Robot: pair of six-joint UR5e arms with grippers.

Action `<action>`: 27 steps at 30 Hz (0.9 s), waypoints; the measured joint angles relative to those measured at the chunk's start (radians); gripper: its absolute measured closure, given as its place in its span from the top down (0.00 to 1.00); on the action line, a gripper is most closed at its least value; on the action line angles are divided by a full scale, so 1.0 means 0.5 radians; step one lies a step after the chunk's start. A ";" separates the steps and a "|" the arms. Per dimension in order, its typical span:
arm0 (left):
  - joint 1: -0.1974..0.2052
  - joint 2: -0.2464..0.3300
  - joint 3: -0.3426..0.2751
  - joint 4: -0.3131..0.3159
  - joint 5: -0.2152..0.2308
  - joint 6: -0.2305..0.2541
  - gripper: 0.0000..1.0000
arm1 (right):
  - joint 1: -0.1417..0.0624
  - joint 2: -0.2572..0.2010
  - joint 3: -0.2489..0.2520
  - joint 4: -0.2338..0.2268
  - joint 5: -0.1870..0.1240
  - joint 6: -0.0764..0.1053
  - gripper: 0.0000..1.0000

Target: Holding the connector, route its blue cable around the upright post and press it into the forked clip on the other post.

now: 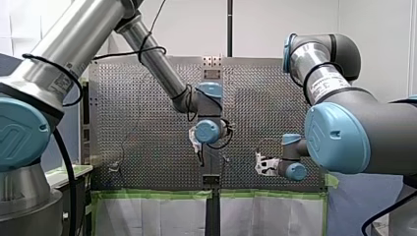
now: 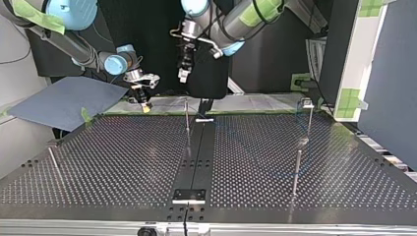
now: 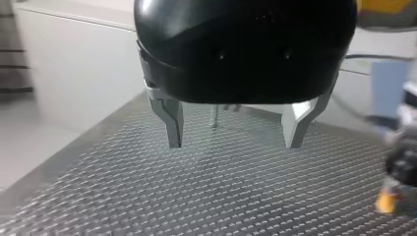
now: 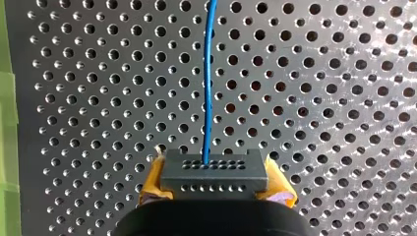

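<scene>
Right end effector (image 4: 214,183): pinching the connector between my yellow pads, one pad on each side of it.
Connector (image 4: 215,172): a dark block with rows of small holes in its face, held over the perforated tabletop (image 4: 319,98) near the strip of green tape (image 4: 9,123) along its edge.
Blue cable (image 4: 209,78): leaves one hole in the connector's face and runs straight ahead of my right end effector, over the tabletop and out of the right wrist view.
Place in the top view: my right end effector hangs at the tabletop's far edge, at the view's left, beside a blue sheet (image 2: 64,101).
Left end effector (image 3: 235,142): metal fingers spread with nothing between them, raised well above the tabletop, apart from my right one.
Posts: a thin middle post (image 2: 186,117) stands near the far edge; a far right post (image 2: 310,122) carries a small head whose form I cannot tell; a near right post (image 2: 296,172) stands closer to the camera.
</scene>
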 joint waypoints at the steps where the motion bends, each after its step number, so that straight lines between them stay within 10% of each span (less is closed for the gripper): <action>1: 0.024 0.024 -0.024 0.025 0.022 -0.015 1.00 | 0.000 0.000 0.000 -0.001 0.000 0.001 0.02; 16: 0.318 0.320 -0.320 0.320 0.313 -0.048 1.00 | 0.007 0.000 0.000 0.001 -0.001 0.003 0.02; 27: 0.440 0.527 -0.528 0.426 0.357 -0.058 1.00 | 0.011 0.000 0.000 0.001 -0.001 0.003 0.02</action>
